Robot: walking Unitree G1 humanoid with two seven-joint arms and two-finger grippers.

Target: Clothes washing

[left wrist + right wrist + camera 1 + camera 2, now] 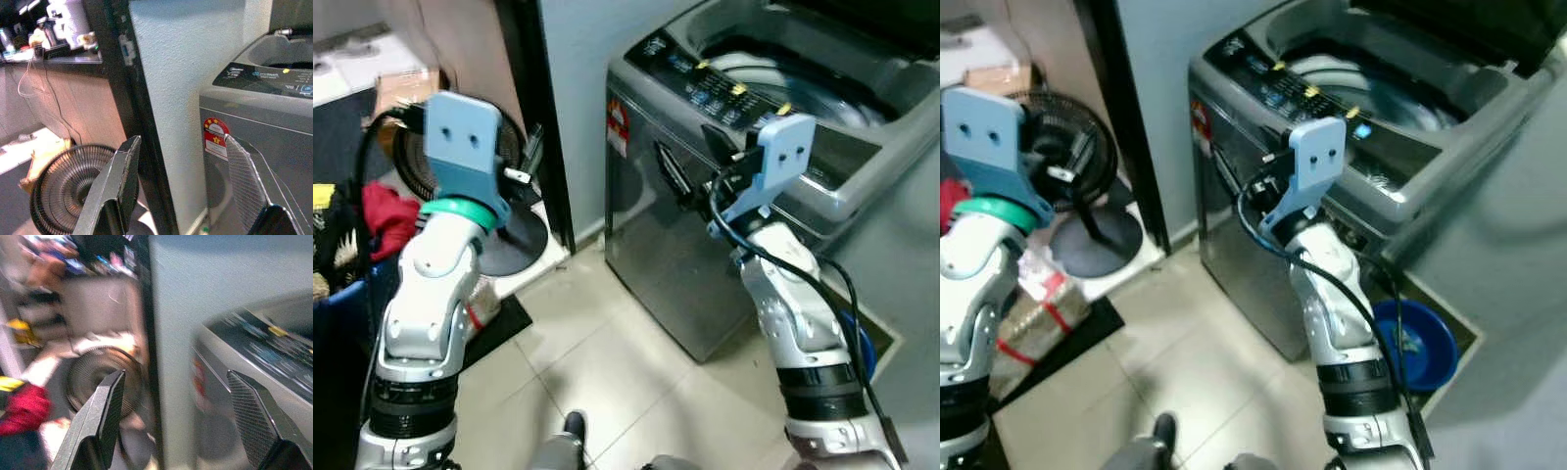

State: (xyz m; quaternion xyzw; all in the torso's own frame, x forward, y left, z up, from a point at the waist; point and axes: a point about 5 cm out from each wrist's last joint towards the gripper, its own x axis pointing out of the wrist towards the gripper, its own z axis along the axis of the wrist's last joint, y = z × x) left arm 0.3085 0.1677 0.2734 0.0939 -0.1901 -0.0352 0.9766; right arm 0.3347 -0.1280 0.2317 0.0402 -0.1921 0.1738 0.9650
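Tiles (pixel 607 362) pale beside grey washer (pixel 685 245), lid up; both jaws wide, empty.

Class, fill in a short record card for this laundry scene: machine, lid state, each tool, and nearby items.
Machine: top-loading washing machine, grey, beside a wall
Lid: open, drum visible
Left tool: open, empty, raised in front of the fan
Right tool: open, empty, raised near the machine's front
Fan: black, on the floor left of the machine
Blue basin: on the floor right of the machine
Red cloth: far left
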